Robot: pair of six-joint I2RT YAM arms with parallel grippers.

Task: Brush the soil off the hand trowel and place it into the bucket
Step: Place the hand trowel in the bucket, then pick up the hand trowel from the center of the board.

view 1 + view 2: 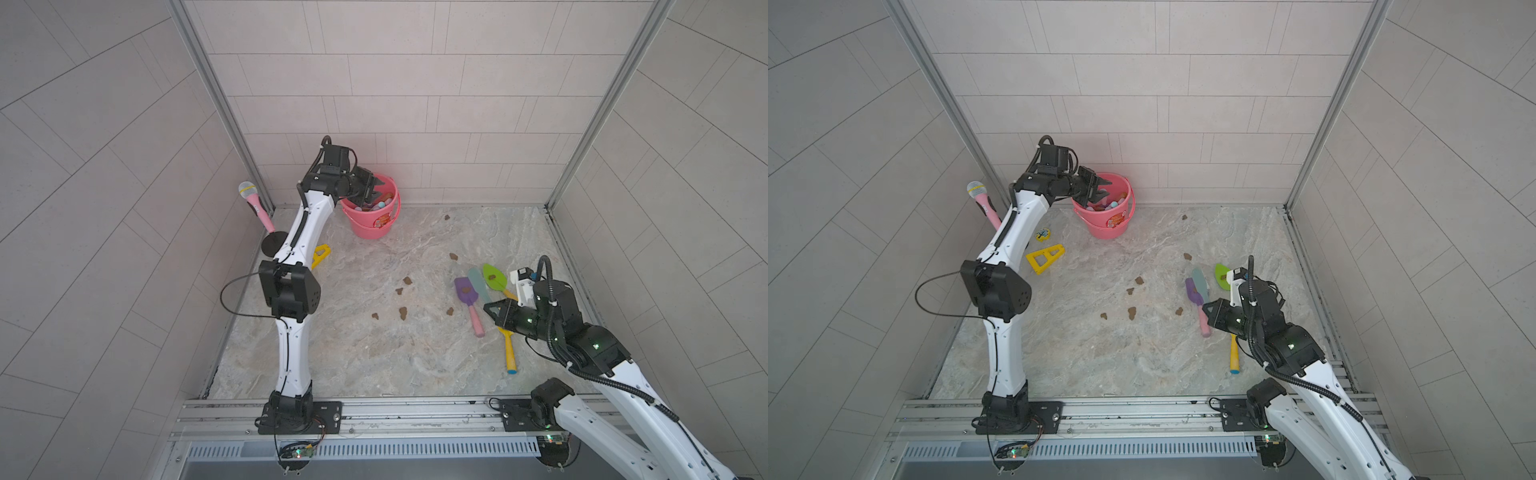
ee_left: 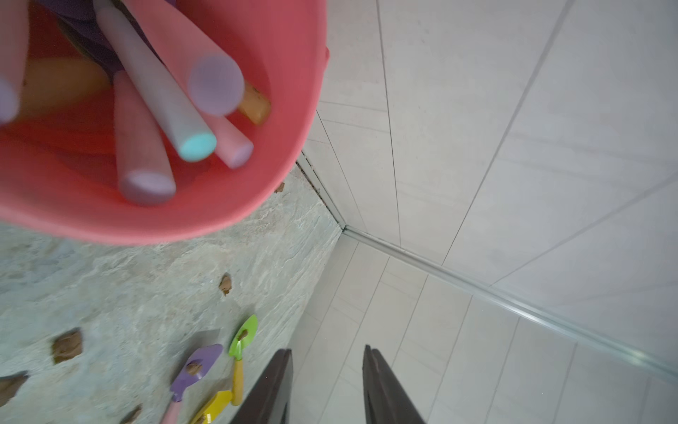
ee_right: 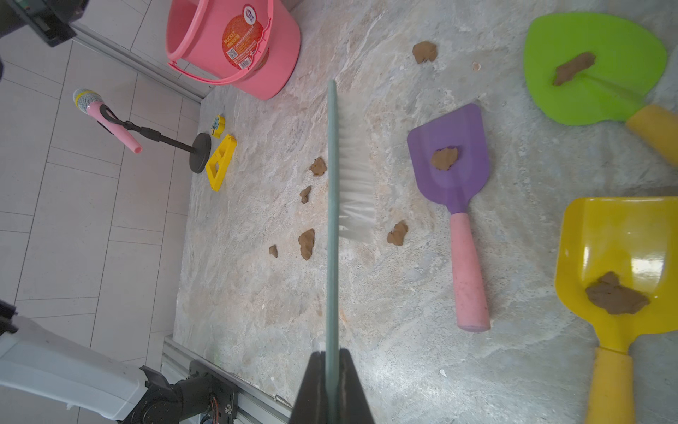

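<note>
Right wrist: right claw (image 3: pixel 332 354) tight on brush (image 3: pixel 355 183); left wrist: left claw (image 2: pixel 326 348) parted, empty.

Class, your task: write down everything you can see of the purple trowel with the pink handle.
The purple trowel looks like moulded plastic: a flat, square-shouldered blade narrowing to a neck, then a round pink handle. It lies flat, scoop side up, on the marbled tabletop. One brown soil lump sits on its blade. Nothing else touches it.
</note>
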